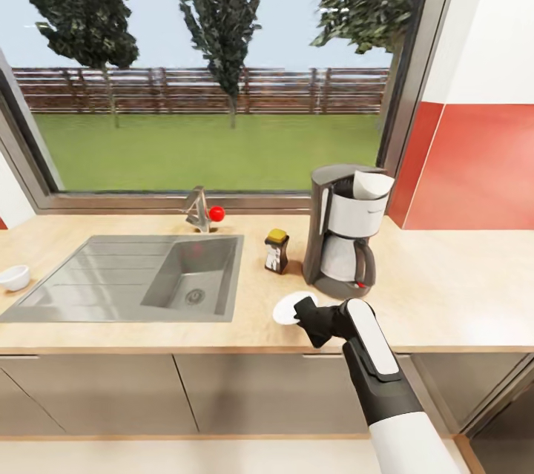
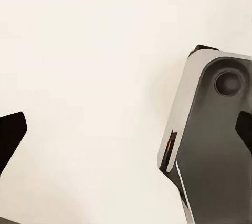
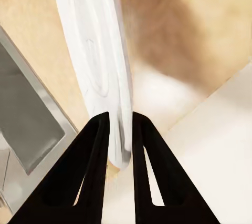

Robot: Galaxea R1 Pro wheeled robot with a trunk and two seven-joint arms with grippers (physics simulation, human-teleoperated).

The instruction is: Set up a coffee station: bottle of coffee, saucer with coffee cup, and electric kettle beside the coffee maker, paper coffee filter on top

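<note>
Head view, item one — saucer (image 1: 284, 308): small white plate at the front of the bench (image 1: 445, 296), just left-front of the coffee maker (image 1: 344, 233), its right rim taken by the right gripper (image 1: 302, 313). Right wrist view confirms: saucer (image 3: 102, 61) seen edge-on, rim pinched between the two black fingers (image 3: 86, 166), jaws clenched on it; whether the plate rests on the wood or is slightly lifted cannot be told.

Item two — coffee maker: upright near the window corner, glass carafe in place, red switch at its base; paper coffee filter (image 1: 371, 184), white cone, sitting on top.

Item three — bottle of coffee (image 1: 277, 251): black, gold cap, standing on the bench just left of the coffee maker and behind the saucer.

Item four — coffee cup (image 1: 13, 277): white, at the far left edge of the bench, well apart from the rest, beyond the steel sink (image 1: 126, 277).

Faucet (image 1: 197, 210) with red knob behind the sink; window (image 1: 208, 66) above.

Left wrist view: left gripper (image 2: 126, 129) with dark fingertips at the frame's sides, jaws released, over a pale plain surface beside a grey-and-white robot part (image 2: 210, 145).
</note>
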